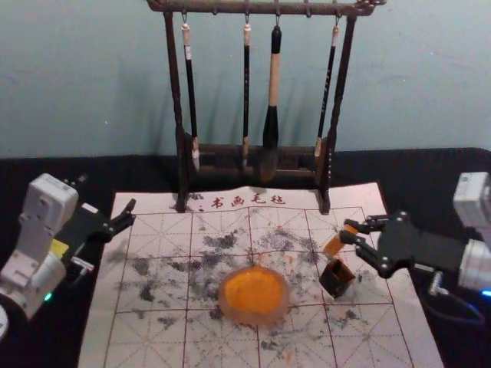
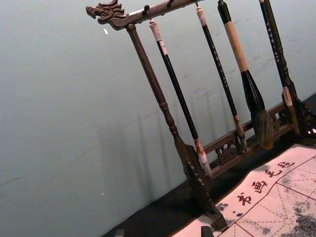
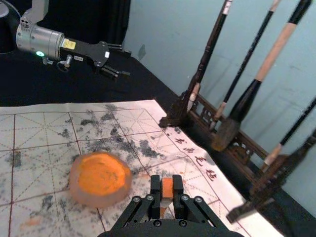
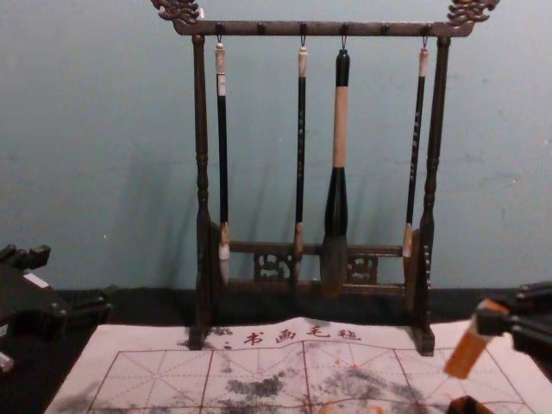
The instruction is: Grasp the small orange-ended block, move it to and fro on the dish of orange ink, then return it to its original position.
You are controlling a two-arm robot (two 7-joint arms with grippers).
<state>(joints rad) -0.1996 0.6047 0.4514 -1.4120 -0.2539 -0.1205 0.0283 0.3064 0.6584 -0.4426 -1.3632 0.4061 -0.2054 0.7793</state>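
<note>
1. Right gripper point(image 1: 347, 230): located at the right of the mat, beyond the dark box; its fingers are closed on the orange block point(image 1: 335, 244), one on each side
2. Orange block: elongated, flat-sided, held tilted with its lower end near the dark box; the right wrist view shows a pale band beside its orange upper part
3. Left gripper point(image 1: 133, 212): parked at the left edge of the mat, fingers spread apart, nothing between them
4. Dark box point(image 1: 336, 279): square-walled, open at the top, orange on its inner face; it stands on the mat close to the lower end of the orange block, to the right of the ink dish
5. Ink dish point(image 1: 223, 300): round, with a smooth, pale, translucent-looking rim; orange ink point(image 1: 255, 290) covers its middle
6. Brush rack point(image 1: 342, 84): dark, turned posts with carved ends on the top rail and openwork in the lower rail; it bounds the far side of the work area, its feet reaching the far edge of the mat
7. Four brushes hang from the rack; the thick brush point(image 1: 274, 77) has a light handle section, a flared black collar and a full bristle head
8. Mat point(image 1: 146, 337): pale, thin, slightly wavy at the far edge, printed with red grid lines and characters, stained with black and orange smudges; it lies on a black cloth point(image 1: 46, 165)
</note>
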